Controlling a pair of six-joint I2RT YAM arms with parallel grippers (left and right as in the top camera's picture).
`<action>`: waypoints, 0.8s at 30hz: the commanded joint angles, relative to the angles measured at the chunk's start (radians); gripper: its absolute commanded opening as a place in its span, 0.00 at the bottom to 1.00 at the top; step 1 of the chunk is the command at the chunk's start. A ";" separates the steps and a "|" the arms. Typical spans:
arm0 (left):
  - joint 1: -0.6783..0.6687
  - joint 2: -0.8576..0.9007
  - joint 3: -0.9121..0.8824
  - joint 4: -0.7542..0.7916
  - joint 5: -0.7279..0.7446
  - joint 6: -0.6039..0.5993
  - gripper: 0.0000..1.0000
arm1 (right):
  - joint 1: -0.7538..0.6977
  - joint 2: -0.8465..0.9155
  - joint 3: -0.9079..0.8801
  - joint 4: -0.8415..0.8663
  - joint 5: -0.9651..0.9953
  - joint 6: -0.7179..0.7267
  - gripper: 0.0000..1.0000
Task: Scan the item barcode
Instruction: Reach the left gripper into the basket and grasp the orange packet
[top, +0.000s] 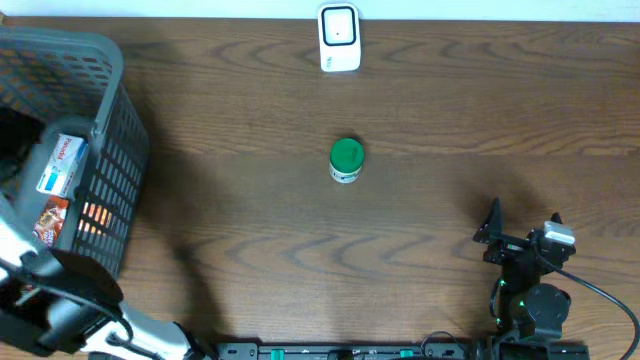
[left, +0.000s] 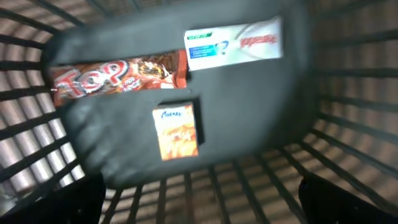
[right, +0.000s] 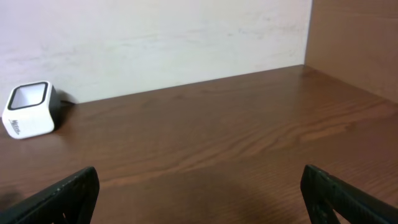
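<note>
A white barcode scanner (top: 339, 38) stands at the table's far edge, also at the left of the right wrist view (right: 28, 109). A green-lidded jar (top: 346, 160) stands mid-table. My left gripper (left: 201, 199) hangs open over the grey basket (top: 110, 90), above a brown snack pack (left: 118, 76), a white toothpaste box (left: 235, 45) and a small orange box (left: 178, 132); nothing is between its fingers. My right gripper (top: 522, 222) stands open at the front right, empty, well apart from the jar.
The basket's barred walls (left: 348, 124) surround the left gripper on all sides. A pale wall backs the table behind the scanner, and a brown panel (right: 354, 43) rises on the right. Bare wooden tabletop (top: 450, 120) lies around the jar.
</note>
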 joint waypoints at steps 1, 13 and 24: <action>0.000 0.024 -0.159 0.068 -0.008 -0.015 1.00 | 0.003 -0.004 -0.002 -0.003 0.002 -0.006 0.99; 0.000 0.028 -0.726 0.538 -0.001 -0.042 1.00 | 0.003 -0.004 -0.002 -0.003 0.002 -0.006 0.99; 0.000 -0.003 -0.827 0.644 -0.002 -0.041 0.49 | 0.003 -0.004 -0.002 -0.003 0.002 -0.006 0.99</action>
